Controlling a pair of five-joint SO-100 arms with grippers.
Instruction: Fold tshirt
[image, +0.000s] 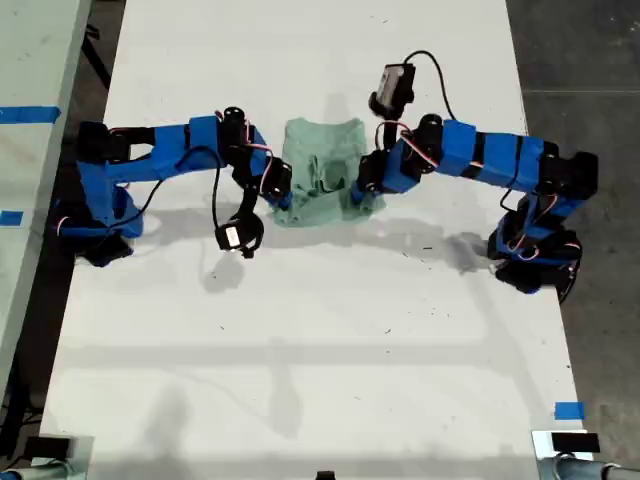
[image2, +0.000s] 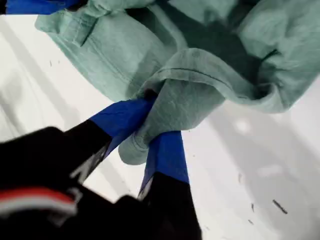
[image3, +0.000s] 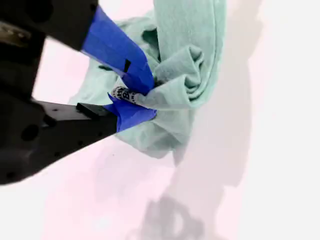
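The pale mint-green tshirt (image: 322, 150) lies bunched and partly folded on the white table (image: 320, 340), between two blue arms. My first gripper (image2: 150, 115) is shut on a rolled fold of the tshirt (image2: 125, 50). My second gripper (image3: 135, 97) is shut on another bunched fold of the tshirt (image3: 190, 30), beside a small printed label. In the exterior view, one arm's gripper (image: 278, 192) holds the cloth's lower corner on that view's left, and the other arm's gripper (image: 366, 188) holds the corner on its right. The wrist views do not show which arm is which.
Both arm bases (image: 95, 215) (image: 535, 255) stand at the table's side edges. A second table with blue tape (image: 28, 113) runs along the exterior view's left, and dark floor (image: 600, 60) lies on its right. A blue tape mark (image: 568, 410) sits near the front corner.
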